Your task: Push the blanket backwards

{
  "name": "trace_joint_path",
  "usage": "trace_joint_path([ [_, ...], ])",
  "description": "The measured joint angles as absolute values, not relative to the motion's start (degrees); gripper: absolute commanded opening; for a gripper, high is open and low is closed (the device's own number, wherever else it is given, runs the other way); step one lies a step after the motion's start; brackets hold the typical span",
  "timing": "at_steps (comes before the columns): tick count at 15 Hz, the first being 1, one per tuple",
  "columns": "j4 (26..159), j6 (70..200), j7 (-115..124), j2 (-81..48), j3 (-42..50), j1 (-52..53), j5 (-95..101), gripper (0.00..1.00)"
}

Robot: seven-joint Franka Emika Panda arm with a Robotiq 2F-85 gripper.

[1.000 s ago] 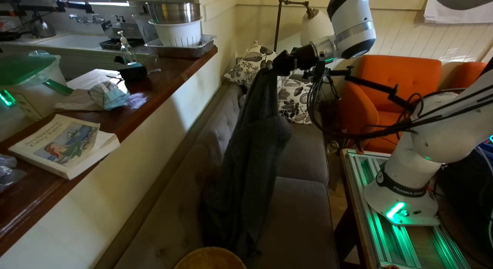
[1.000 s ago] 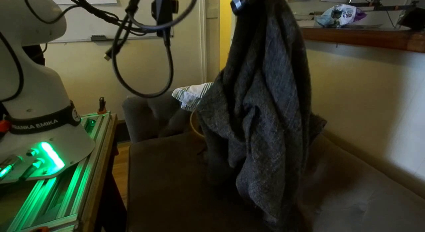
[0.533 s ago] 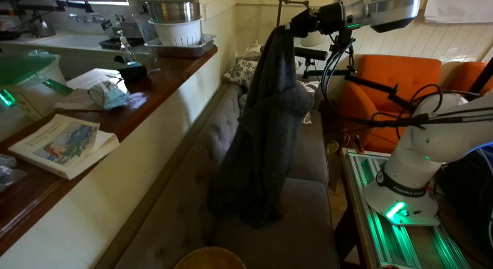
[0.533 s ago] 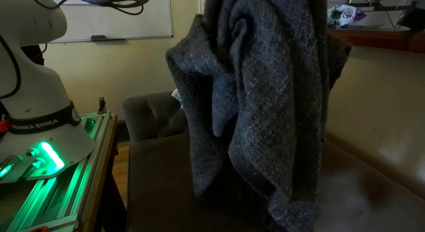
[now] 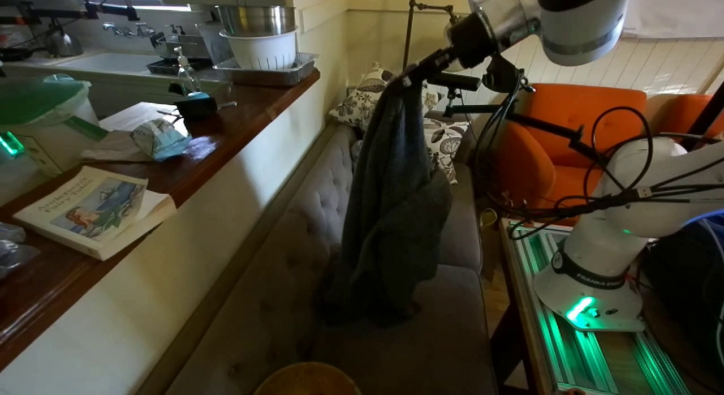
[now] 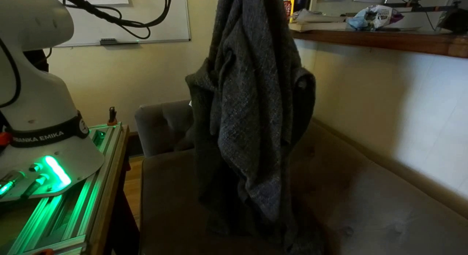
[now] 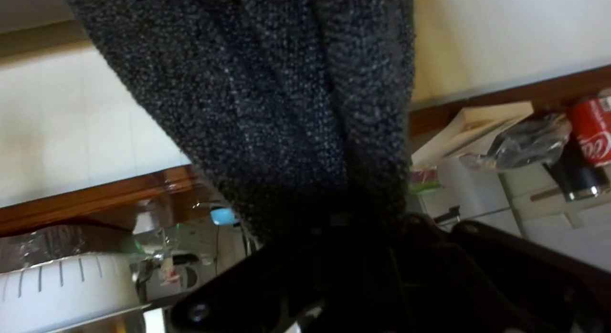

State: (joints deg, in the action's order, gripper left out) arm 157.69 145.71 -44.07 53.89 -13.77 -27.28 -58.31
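Blanket lifted at top; dark grey, deep-folded, seemingly touching sofa; end effector pinching it.

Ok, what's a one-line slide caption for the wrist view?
Wrist view: dark grey blanket pinched in the gripper, a wooden counter and red can beyond.

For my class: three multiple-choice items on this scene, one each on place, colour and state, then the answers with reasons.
1. Where is the fairy-tale book relative to the counter?
A) Beneath it
B) On top
C) Leaning against it

2. What colour is the armchair?
A) Orange
B) Blue
C) White

3. How is the blanket arranged?
A) Spread flat
B) Rolled up
C) Hanging from the fingers

1 B: it lies flat there, cover upward.
2 A: its upholstery shows orange.
3 C: its gathered top is pinched there, folds drooping below.
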Motion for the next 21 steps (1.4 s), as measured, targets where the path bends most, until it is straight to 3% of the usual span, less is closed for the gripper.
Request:
trace_joint_path([
  [6,157.8,142.5,-41.6,53.2,-13.1,-25.7,-54.5,0.01],
  [10,155.1,137.3,-34.5,49.8,-3.1,-19.0,-37.2,0.01],
  [14,148.6,128.8,-26.7,45.2,1.2,-15.4,-18.8,0.01],
  [21,139.9,120.5,-14.6,34.1,-1.0,-7.3,-2.9,0.05],
])
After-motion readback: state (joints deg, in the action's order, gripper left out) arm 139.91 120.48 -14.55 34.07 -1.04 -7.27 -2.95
